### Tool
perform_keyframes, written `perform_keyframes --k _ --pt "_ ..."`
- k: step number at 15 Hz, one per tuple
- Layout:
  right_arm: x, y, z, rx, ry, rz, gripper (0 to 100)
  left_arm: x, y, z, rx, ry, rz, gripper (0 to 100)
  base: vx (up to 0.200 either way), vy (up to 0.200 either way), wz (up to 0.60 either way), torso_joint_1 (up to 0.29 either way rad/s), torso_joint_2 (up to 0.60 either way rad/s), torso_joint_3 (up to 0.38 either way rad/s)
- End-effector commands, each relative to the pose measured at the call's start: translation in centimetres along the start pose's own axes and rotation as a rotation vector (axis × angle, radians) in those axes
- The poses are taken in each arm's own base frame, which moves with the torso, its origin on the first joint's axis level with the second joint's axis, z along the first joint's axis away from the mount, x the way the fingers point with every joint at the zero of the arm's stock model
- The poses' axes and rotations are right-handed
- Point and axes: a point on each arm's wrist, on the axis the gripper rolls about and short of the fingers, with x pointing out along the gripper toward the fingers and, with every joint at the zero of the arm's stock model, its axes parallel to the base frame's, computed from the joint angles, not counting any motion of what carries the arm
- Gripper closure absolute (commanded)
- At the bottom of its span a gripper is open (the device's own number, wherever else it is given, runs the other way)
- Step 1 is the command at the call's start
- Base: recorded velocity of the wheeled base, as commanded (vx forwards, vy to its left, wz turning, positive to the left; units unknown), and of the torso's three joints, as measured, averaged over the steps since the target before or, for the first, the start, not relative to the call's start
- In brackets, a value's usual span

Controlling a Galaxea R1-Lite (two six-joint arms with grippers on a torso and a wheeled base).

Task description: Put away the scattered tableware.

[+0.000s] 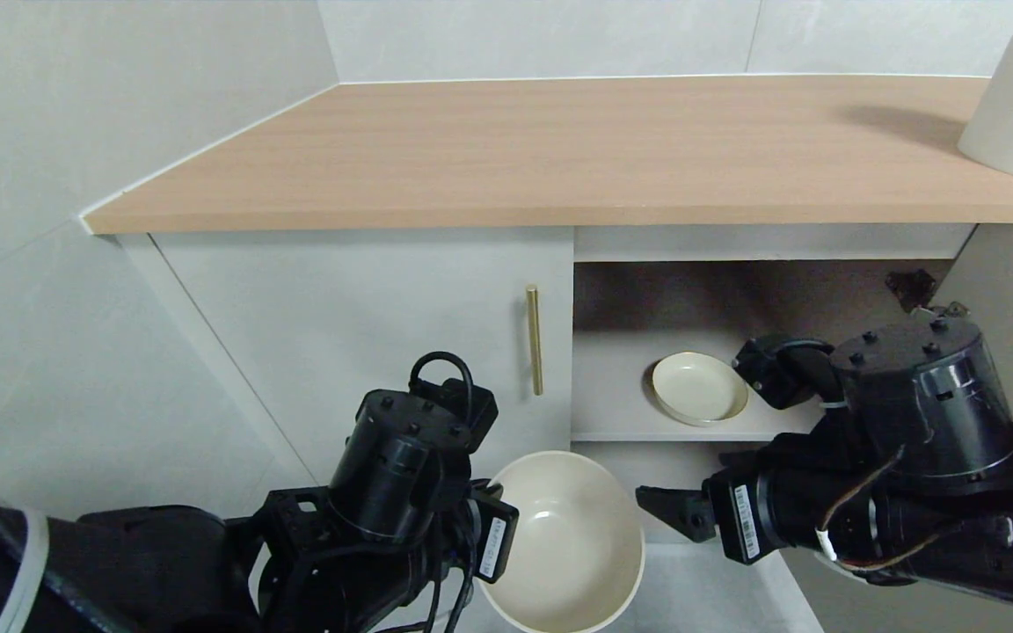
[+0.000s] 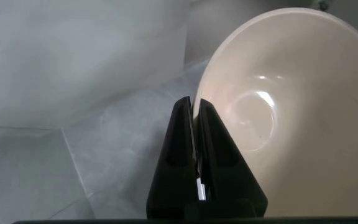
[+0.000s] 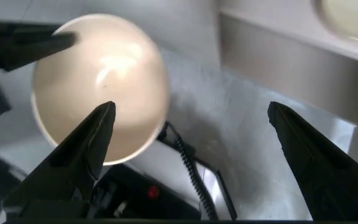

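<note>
1. Head view
   - L gripper (image 1: pixel 496 526) is low, in front of the closed cabinet door (image 1: pixel 366 334). Its jaws are clamped on the left rim of the cream bowl (image 1: pixel 564 545).
   - Bowl is held in the air, mouth up and tilted, below the shelf (image 1: pixel 612 387) of the open compartment.
   - R gripper (image 1: pixel 669 510) is just beside the bowl's right rim, not touching. Jaw gap can't be read here.
   - A small cream dish (image 1: pixel 700 387) lies flat on the shelf.
   - Brass handle (image 1: pixel 535 338) is on the closed door, with the wooden countertop (image 1: pixel 559 149) above.
2. L wrist view
   - Jaws are nearly closed, with the bowl's rim pinched between them.
   - The bowl's inside faces the cam.
3. R wrist view
   - Jaws are spread wide with nothing between them.
   - The bowl sits beyond one fingertip (image 3: pixel 101 121), with the L gripper on its far rim.
   - Shelf edge and dish are at the frame corner.
</note>
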Motion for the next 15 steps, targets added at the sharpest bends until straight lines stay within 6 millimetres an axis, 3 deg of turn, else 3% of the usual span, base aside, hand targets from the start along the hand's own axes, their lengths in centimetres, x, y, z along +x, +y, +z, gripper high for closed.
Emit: perform_keyframes --k 1,6,12,13,15 --pt "1.2 0.3 -0.9 -0.015 0.047 -0.010 0 -0.4 -0.4 0.1 0.007 -0.015 0.004 100 0.000 0.000 0.00 0.000 0.00 0.000" --pt "3.5 0.4 -2.0 -0.020 0.118 -0.030 0 -1.9 -1.0 0.5 0.010 -0.060 -0.011 100 0.000 0.000 0.00 0.000 0.00 0.000" --pt "3.8 0.4 -2.0 -0.015 0.110 -0.031 0 -2.3 -1.3 0.5 0.016 -0.064 -0.024 100 0.000 0.000 0.00 0.000 0.00 0.000" --pt "3.8 0.4 -2.0 -0.012 0.111 -0.030 100 -2.3 -1.3 0.5 0.016 -0.064 -0.024 100 0.000 0.000 0.00 0.000 0.00 0.000" --pt "3.8 0.4 -2.0 -0.010 0.109 -0.029 100 -2.2 -1.3 0.4 0.016 -0.063 -0.023 100 0.000 0.000 0.00 0.000 0.00 0.000"
